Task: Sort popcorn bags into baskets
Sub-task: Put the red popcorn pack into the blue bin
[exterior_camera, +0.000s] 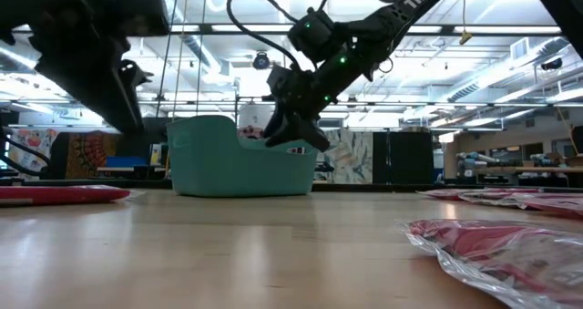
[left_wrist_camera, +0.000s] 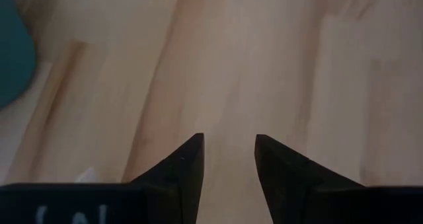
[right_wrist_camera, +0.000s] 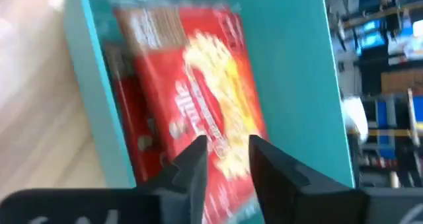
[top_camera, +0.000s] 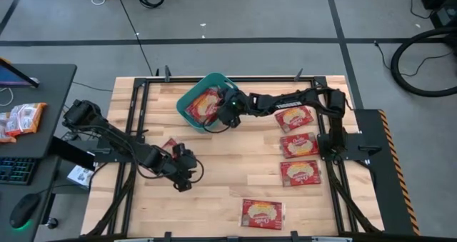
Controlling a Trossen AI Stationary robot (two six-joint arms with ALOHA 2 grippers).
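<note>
The teal tub (top_camera: 187,98) (exterior_camera: 232,163) stands at the table's far middle and holds red popcorn packets (top_camera: 203,104) (right_wrist_camera: 198,85), lying flat inside it. My right gripper (top_camera: 227,116) (exterior_camera: 293,138) (right_wrist_camera: 227,148) hovers open over the tub's near right corner, fingers pointing down at the top packet. Several more red packets lie flat on the table: three in a column on the right (top_camera: 294,118) (top_camera: 298,145) (top_camera: 300,172) and one near the front edge (top_camera: 263,212). Another (top_camera: 170,145) (exterior_camera: 64,193) lies beside my left arm. My left gripper (top_camera: 184,179) (left_wrist_camera: 229,141) is open over bare wood.
A dark desk left of the table carries an orange-white snack packet (top_camera: 21,119), a keyboard and a mouse. The black frame (top_camera: 143,85) borders the tabletop. Bare wood lies in the table's middle (top_camera: 235,163) between the two arms.
</note>
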